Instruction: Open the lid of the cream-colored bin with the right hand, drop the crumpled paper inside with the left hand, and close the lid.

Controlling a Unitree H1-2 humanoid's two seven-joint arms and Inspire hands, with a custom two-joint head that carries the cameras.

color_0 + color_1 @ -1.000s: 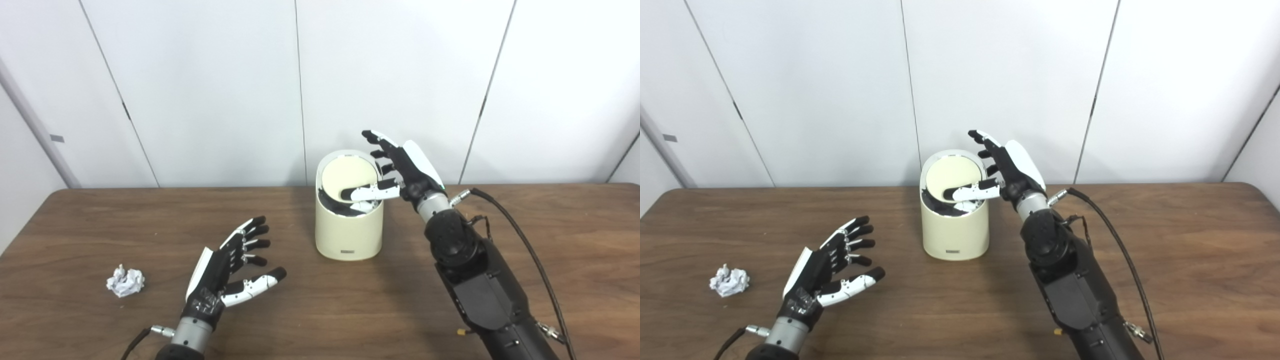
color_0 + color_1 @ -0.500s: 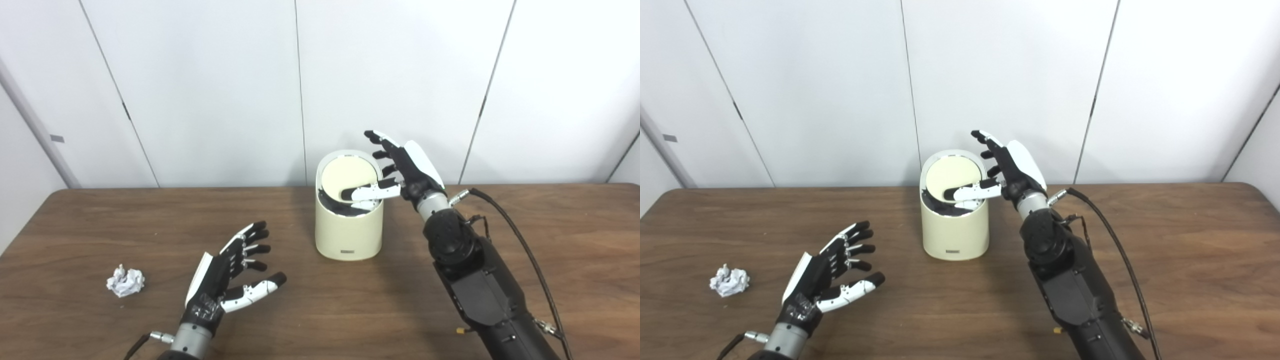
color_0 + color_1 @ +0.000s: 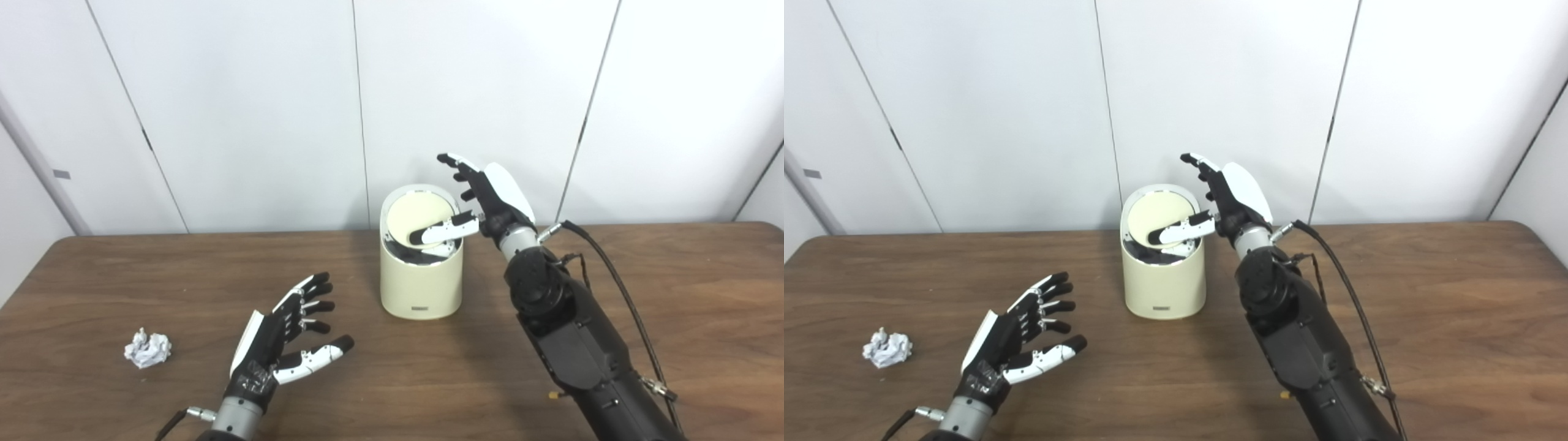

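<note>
Crumpled paper (image 3: 147,349) lies well left of left hand's fingers (image 3: 306,300).

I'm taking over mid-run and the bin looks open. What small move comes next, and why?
Probably swing the left hand leftward toward the crumpled paper. The right hand has its thumb on the tilted lid of the cream-colored bin, so the dark opening shows, while the paper lies untouched on the table and the left hand is open and empty.
</note>
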